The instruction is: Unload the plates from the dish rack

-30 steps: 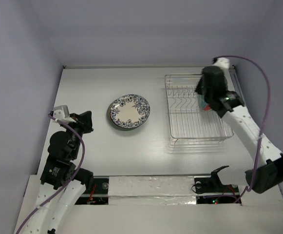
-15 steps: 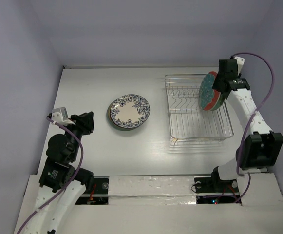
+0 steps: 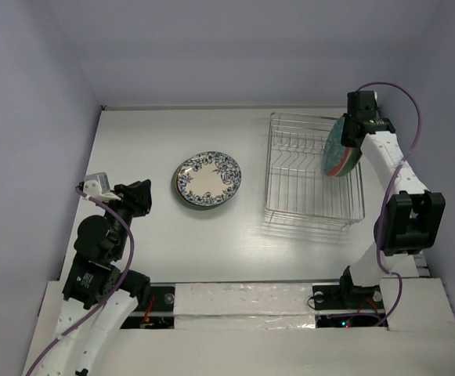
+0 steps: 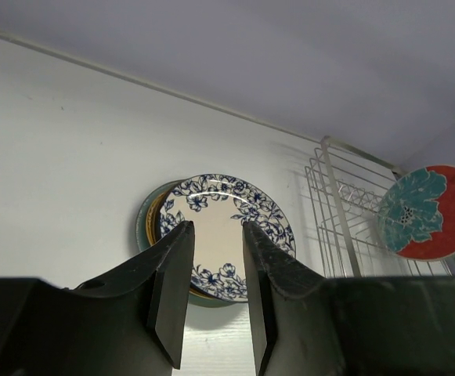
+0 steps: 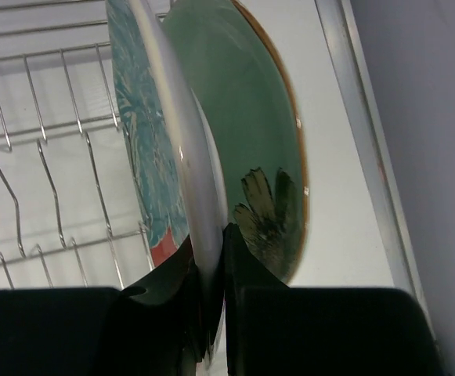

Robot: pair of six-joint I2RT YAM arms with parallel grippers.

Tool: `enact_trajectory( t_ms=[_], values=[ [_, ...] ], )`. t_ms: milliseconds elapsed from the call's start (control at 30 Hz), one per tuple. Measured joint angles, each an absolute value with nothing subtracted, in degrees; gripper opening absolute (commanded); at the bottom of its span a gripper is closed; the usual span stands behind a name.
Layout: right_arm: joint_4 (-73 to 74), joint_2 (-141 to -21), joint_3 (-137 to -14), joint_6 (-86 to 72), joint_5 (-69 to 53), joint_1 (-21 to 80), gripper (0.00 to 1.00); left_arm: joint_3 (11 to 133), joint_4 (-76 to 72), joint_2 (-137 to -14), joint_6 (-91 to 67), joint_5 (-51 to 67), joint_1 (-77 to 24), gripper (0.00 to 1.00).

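Observation:
My right gripper is shut on the rim of the red-rimmed plate, which stands on edge at the right side of the dish rack. In the right wrist view the fingers pinch its white edge. The pale green plate stands just behind it. The white plate with blue floral rim lies on top of a stack left of the rack, with a teal rim showing beneath. My left gripper is open and empty, near the table's left, facing the stack.
The rack sits close to the right wall and the table's back edge. Its upright slot wires stand left of the held plate. Bare white table lies between the stack and the left arm.
My right arm swung from over the rack to its far right side and closed on the red-rimmed plate. The rack has shifted slightly. The left arm has barely moved.

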State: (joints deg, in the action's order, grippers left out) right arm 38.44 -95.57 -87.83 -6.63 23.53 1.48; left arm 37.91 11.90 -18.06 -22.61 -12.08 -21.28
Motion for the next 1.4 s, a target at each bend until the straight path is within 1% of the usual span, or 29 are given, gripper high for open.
enact_trajectory(
  t_ms=[200,367,500,600,733,833,967,1067,1167,1400],
  values=[
    [41.3,-89.0,-88.3,-4.6,24.3,2.3,0.0,37.9,11.9,-18.3,-22.6,-12.1,-21.3,0.28],
    [44.5,-83.9,-96.0,-3.0,28.0,6.1,0.0,37.9,11.9,-18.3,-22.6,-12.1,-21.3,0.28],
    [44.1,-79.9,-100.9,-5.1,26.8,11.5,0.0,37.9,11.9,-18.3,-22.6,-12.1,-21.3,0.28],
    [40.9,-75.3,-98.8,-10.2,20.6,15.6,0.0,37.9,11.9,-18.5,-22.6,-12.1,-21.3,0.28],
    [31.6,-71.3,-89.6,-19.3,12.6,22.9,0.0,37.9,11.9,-18.9,-22.6,-12.1,-21.3,0.28],
    [22.0,-73.9,-82.4,-27.4,5.0,27.5,0.0,37.9,11.9,-19.0,-22.6,-12.1,-21.3,0.28],
    [13.2,-84.6,-78.8,-36.1,-2.3,31.9,0.0,37.9,11.9,-19.0,-22.6,-12.1,-21.3,0.28],
    [8.1,-91.7,-76.1,-40.8,-4.2,34.7,0.0,37.9,11.9,-19.0,-22.6,-12.1,-21.3,0.28],
    [5.9,-96.4,-73.9,-44.2,-5.1,36.3,0.0,37.9,11.9,-19.0,-22.6,-12.1,-21.3,0.28],
    [0.5,-100.5,-69.6,-48.9,-5.0,38.0,0.0,37.9,11.9,-19.1,-22.6,-12.1,-21.3,0.28]
  ],
)
